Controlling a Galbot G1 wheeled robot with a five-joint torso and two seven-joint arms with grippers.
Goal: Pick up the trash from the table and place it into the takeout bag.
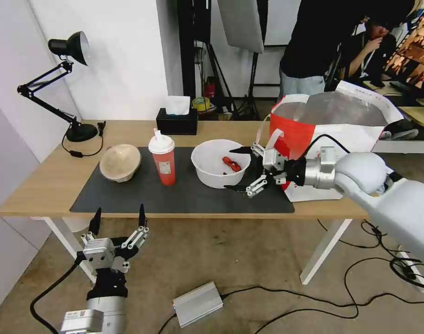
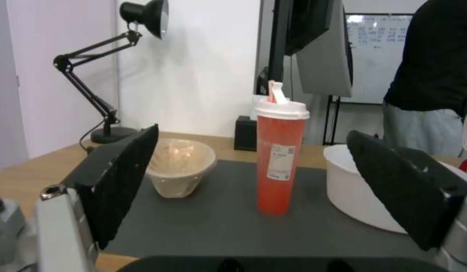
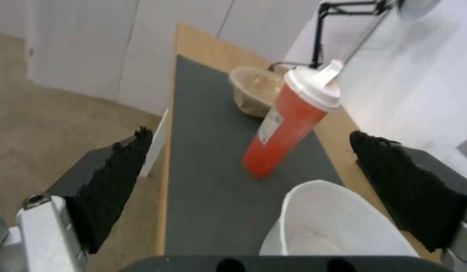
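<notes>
On the dark mat (image 1: 174, 197) of the table (image 1: 40, 185) stand three pieces of trash: a tan paper bowl (image 1: 120, 162) on the left, a red cup (image 1: 163, 163) with a white lid in the middle, and a white plastic bowl (image 1: 207, 172) with red scraps to the right. My right gripper (image 1: 233, 168) is open, its fingers on either side of the white bowl's right rim (image 3: 334, 223). The takeout bag (image 1: 346, 120) stands open at the table's right end. My left gripper (image 1: 119, 214) hangs open in front of the table's front edge, facing the cup (image 2: 280, 158).
A black tissue box (image 1: 177, 121) sits at the table's back edge and a black desk lamp (image 1: 68, 51) at the back left corner. People stand behind the bag. A silver box (image 1: 198, 304) and cables lie on the floor in front.
</notes>
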